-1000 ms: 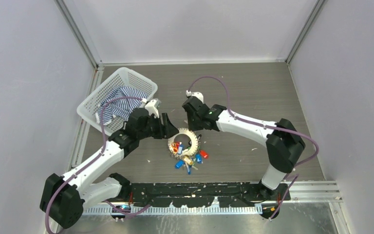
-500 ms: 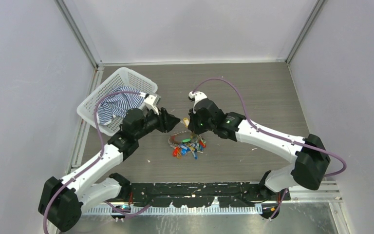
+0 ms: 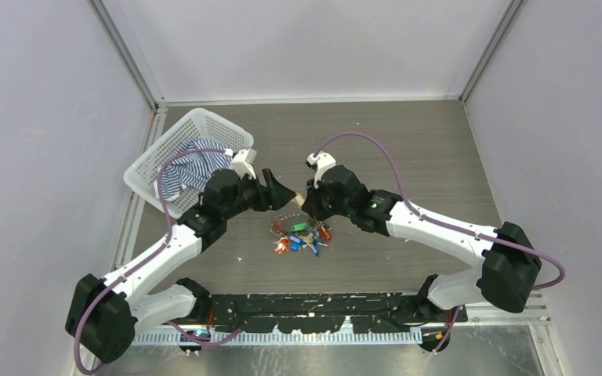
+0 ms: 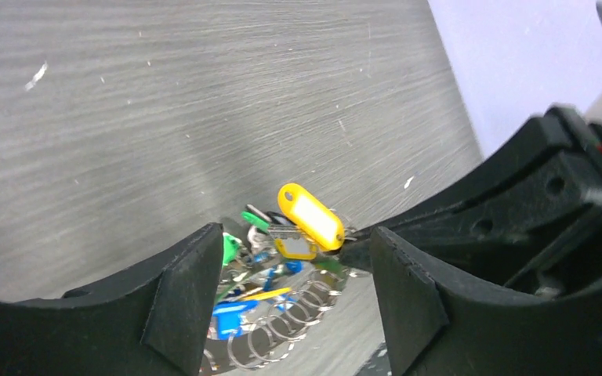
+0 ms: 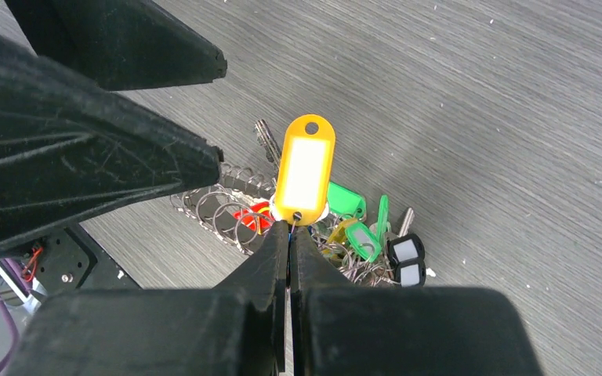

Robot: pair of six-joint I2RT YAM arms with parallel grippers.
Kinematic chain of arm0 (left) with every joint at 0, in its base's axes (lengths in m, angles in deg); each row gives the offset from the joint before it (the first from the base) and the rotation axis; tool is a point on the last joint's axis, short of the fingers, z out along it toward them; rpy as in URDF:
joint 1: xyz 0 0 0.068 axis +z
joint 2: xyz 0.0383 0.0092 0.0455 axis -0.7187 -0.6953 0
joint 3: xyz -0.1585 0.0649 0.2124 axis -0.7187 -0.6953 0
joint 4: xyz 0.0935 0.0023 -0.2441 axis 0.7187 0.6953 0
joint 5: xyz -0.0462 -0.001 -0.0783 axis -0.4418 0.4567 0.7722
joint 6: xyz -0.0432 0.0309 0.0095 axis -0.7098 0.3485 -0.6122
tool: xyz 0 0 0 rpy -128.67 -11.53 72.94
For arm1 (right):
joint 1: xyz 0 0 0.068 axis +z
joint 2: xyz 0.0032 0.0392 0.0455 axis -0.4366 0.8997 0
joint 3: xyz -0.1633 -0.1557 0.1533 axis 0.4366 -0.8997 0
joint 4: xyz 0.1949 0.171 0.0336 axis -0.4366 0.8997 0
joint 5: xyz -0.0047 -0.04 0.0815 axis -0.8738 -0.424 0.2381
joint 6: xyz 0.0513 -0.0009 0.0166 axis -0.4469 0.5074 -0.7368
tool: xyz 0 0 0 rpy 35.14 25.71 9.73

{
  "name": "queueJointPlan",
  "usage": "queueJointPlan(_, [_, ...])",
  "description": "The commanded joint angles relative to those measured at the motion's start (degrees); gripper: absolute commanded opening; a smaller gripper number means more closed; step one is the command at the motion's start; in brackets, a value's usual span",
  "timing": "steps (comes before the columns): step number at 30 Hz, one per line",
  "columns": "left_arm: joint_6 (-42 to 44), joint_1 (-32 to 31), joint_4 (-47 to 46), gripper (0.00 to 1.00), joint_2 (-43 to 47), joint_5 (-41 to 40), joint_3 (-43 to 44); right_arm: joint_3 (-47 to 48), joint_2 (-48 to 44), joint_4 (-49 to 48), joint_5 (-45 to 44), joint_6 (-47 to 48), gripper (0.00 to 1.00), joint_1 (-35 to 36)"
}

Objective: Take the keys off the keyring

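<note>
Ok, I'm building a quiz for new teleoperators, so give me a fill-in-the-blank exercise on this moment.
1. The right gripper is shut on a tag whose colour is ____.
2. The left gripper hangs over the bunch with its jaws ____.
3. The white basket holds a blue-and-white ____ cloth.
Missing words: yellow; open; striped.

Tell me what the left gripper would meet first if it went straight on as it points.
Probably the yellow tag that the right gripper holds up, right ahead of the left gripper; depth is unclear.
</note>
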Motion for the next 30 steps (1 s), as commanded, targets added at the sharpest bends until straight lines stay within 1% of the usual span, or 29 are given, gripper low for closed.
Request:
queueJointPlan(1, [-16.0, 0.3, 2.0, 0.69, -1.8, -1.2, 2.2, -1.0, -2.8, -7.5, -0.8, 1.4, 0.01, 1.0])
queueJointPlan(5, [-23.6, 0.3, 0.7, 0.67, -6.1, 2.0, 3.2, -1.9, -2.9, -9.1, -2.5, 1.9, 0.01, 1.5])
queueJointPlan(11, [-28.2, 0.3, 2.7, 0.66, -7.1, 2.1, 4.3, -2.0, -2.1, -10.2, -6.0, 3.4, 0.01, 3.6])
queueJointPlan(17, [-34.1, 0.3, 4.4, 0.60, -8.0, 3.1, 4.4, -1.7, -0.8, -11.0, -10.7, 4.5, 0.01, 5.7])
queueJointPlan(23, [-36.7, 0.3, 6.0, 0.55, -8.5, 4.1, 3.9, -1.7, 0.1, -12.0, -14.4, 4.6, 0.01, 6.2])
queueJointPlan(25, [-37.2, 0.3, 5.2, 0.52, -8.9, 4.5, 3.5, -1.9, 0.2, -12.6, -14.1, 4.7, 0.01, 6.3])
queueJointPlan(30, [-38.5, 0.2, 1.0, 0.51, -10.7, 5.1, 2.8, -1.9, 0.7, -12.9, -12.9, 4.5, 0.01, 6.7])
